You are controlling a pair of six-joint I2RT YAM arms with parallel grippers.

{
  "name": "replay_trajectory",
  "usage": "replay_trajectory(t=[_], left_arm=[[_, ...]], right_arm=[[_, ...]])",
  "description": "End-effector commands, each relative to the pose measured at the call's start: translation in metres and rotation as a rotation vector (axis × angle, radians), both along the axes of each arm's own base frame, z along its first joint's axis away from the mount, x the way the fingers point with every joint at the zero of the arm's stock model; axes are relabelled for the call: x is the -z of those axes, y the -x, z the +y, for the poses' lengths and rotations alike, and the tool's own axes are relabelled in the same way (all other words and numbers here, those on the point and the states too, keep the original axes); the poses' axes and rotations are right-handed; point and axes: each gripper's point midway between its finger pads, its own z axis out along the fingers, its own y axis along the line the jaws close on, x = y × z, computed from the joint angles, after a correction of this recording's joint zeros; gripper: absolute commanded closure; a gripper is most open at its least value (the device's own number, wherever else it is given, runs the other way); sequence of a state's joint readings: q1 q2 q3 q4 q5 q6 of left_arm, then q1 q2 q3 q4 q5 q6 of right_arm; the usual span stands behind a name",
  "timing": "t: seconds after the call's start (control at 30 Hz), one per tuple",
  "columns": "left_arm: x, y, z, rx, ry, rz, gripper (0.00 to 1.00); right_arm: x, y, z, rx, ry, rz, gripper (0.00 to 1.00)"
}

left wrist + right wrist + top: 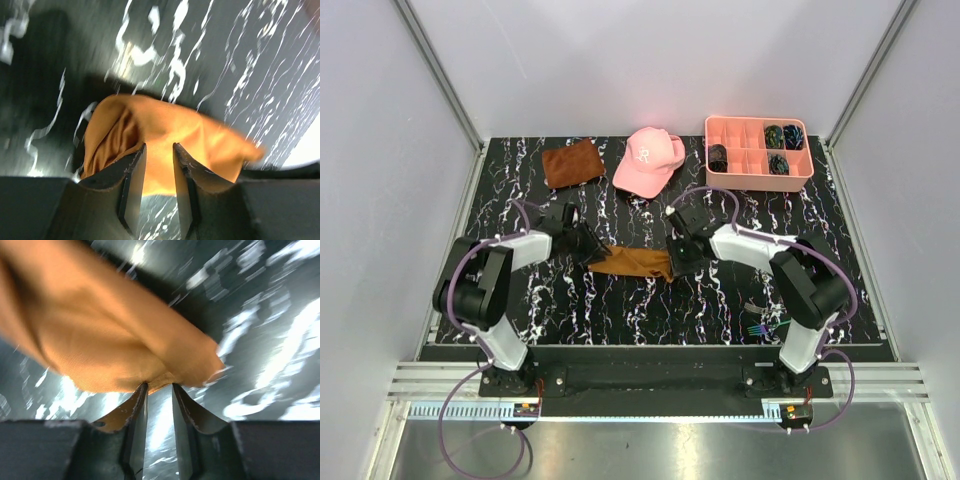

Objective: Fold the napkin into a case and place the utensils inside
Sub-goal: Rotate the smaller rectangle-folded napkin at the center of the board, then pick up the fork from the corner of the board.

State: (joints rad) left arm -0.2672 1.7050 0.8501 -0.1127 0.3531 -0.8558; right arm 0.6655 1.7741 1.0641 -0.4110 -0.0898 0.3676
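The orange-brown napkin (pixel 632 262) lies bunched into a narrow strip between my two grippers at mid-table. My left gripper (pixel 592 250) is opening at its left end; in the left wrist view the napkin (pixel 165 125) runs between the fingers of the gripper (pixel 159 146). My right gripper (pixel 675 262) is opening at its right end; in the right wrist view the gripper (pixel 158 385) has a hem of the napkin (pixel 100 335) at its tips. The iridescent utensils (pixel 760 326) lie near the right arm's base, partly hidden by the arm.
A pink cap (pixel 648 160) sits at the back centre. A smaller rust-brown cloth (pixel 572 163) lies back left. A pink compartment tray (pixel 760 181) with dark items stands back right. Grey walls close in the table on three sides.
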Motion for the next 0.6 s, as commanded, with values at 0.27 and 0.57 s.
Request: replay_trajectory(t=[0.27,0.57], left_arm=[[-0.025,0.035,0.013,0.031,-0.077,-0.053,0.60],[-0.069,0.033,0.004,0.082,-0.125,-0.172,0.58]], right_arm=[[-0.039,-0.022,-0.040,0.052,0.184,-0.071,0.39],[-0.052,0.016,-0.010,0.164,-0.108,0.041,0.32]])
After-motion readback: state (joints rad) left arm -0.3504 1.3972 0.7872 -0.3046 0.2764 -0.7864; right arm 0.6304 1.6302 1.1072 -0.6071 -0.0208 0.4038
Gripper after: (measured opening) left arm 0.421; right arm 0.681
